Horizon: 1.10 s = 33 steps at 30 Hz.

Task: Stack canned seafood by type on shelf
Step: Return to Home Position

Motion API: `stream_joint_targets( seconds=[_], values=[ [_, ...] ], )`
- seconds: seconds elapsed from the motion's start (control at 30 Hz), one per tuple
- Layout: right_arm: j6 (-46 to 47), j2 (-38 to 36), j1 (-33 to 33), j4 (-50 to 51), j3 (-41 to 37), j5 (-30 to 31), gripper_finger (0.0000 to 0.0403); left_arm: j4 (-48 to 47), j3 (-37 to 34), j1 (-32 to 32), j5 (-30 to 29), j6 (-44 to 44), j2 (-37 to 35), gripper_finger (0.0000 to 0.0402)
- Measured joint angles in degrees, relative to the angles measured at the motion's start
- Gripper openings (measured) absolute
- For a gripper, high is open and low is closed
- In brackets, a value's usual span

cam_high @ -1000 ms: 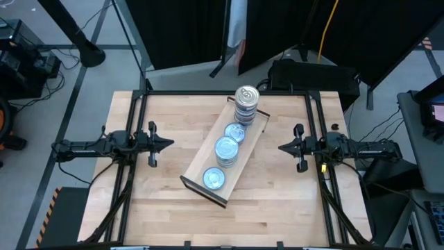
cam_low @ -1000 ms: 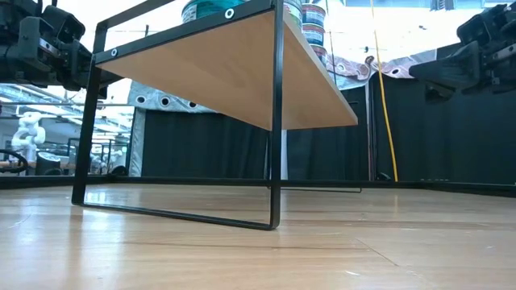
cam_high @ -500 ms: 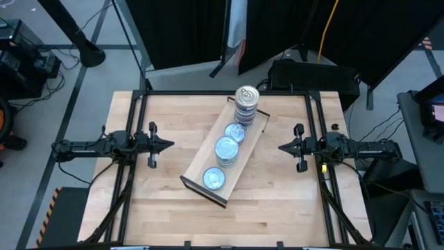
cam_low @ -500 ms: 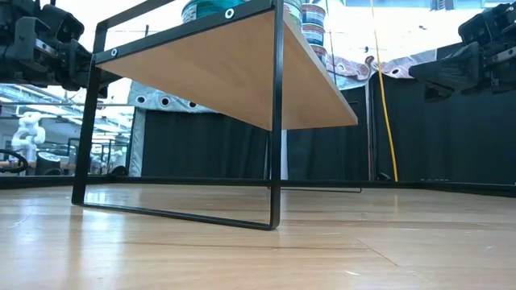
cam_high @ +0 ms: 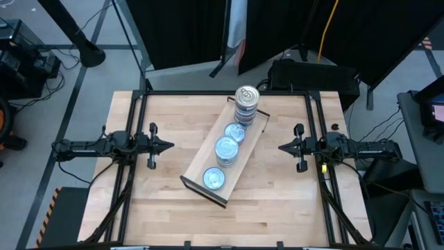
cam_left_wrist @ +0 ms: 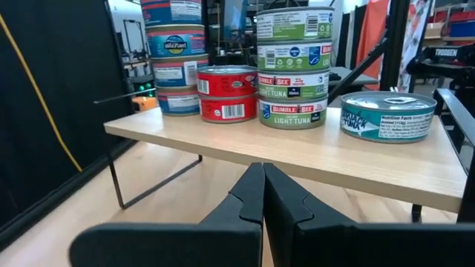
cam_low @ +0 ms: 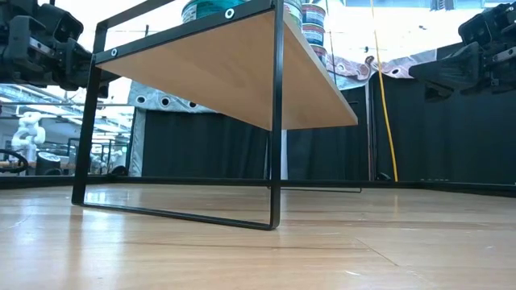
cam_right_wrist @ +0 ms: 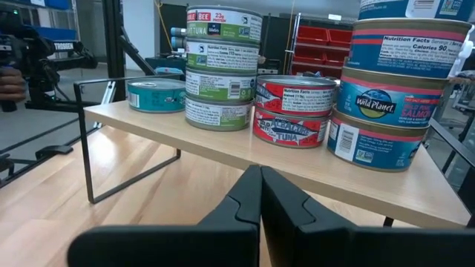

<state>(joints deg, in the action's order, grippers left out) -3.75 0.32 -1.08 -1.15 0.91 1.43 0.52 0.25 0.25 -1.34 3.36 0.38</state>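
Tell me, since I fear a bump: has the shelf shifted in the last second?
No. In the high view the shelf keeps its slant and its gap to the table's back frame bar.

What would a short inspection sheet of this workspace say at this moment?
surface: wooden table, with the shelf set diagonally on it.
job's things: shelf holds a row of a blue stack whose top is out of view, two red tins, four green tins and one teal tin.
clutter: nothing seen.
grippers: left gripper and right gripper are both shut and hold nothing, at opposite sides of the table, apart from the shelf.
cables: yellow cable hangs behind the table.
surroundings: black curtains.
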Motion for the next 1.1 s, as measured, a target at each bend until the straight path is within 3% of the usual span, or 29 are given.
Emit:
stream_joint_targets(
  seconds=[0.37, 0.77, 1.1],
  values=[
    [0.00, 0.00, -0.01, 0.00, -0.02, 0.00, 0.0000, -0.02, 0.00, -1.13, 1.29, -2.51, 0.00, 0.0000],
    [0.00, 0.00, -0.01, -0.22, -0.07, 0.02, 0.0000, 0.20, 0.00, -1.40, -1.14, -1.20, 0.00, 0.0000],
    [0.00, 0.00, 0.00, -0.26, -0.07, 0.02, 0.0000, 0.04, -0.02, -1.42, 0.26, -1.53, 0.00, 0.0020]
  ],
)
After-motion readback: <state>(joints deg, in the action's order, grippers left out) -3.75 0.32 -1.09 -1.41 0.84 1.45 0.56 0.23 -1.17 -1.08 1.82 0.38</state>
